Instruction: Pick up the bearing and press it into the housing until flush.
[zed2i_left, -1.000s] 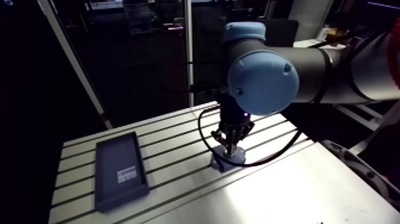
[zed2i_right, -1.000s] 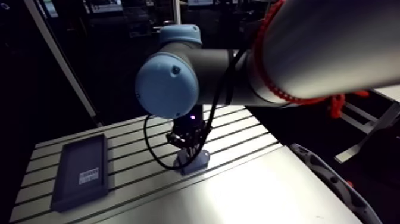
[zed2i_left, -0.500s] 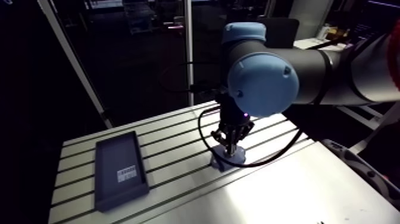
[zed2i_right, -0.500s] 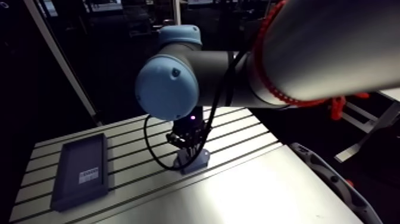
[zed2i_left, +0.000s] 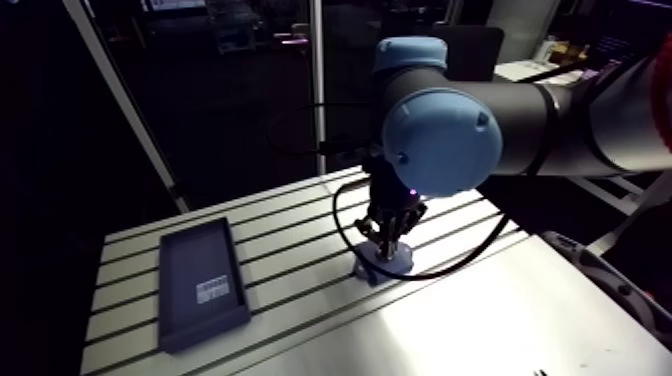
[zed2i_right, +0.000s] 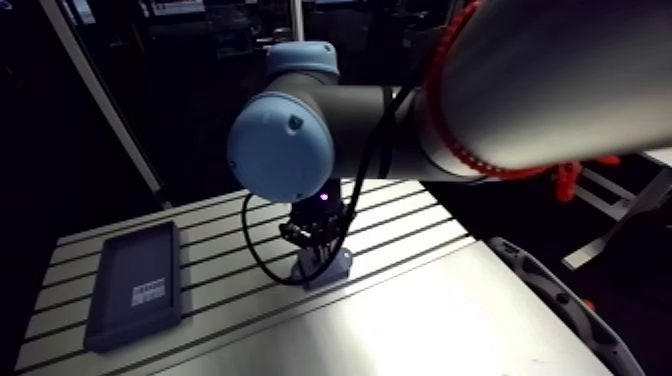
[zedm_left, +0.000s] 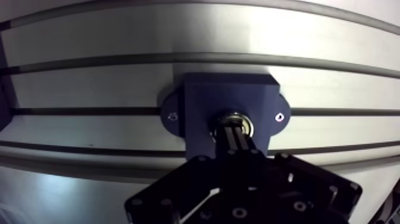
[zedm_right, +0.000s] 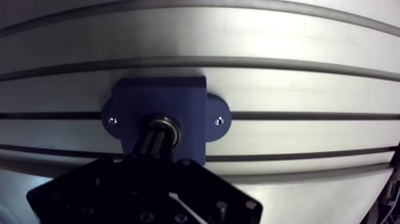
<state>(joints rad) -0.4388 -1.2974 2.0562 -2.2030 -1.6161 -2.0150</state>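
- In the wrist view we see the gripper with its two fingers drawn together, side by side, with only a thin dark line between them.
- Nothing is clamped between the fingers; their tips come down onto the middle of the bearing.
- The bearing shows as a bright metal ring around the fingertips, and we see only its rim, because the fingers cover its centre.
- The ring sits in the round bore at the centre of the dark blue housing, directly under the gripper.
- We cannot tell from these views whether the top face of the bearing lies level with the face of the housing.
- The housing is a square block with a rounded ear on each of two opposite sides, and each ear has a small screw hole.
- It lies flat on the slotted aluminium table, and one of the table's slots runs beneath it in line with the two ears.
- In the arm view the gripper points straight down over the housing, which stands near the middle of the table.
- A dark rectangular tray with a small white label lies flat on the table, well apart from the housing.
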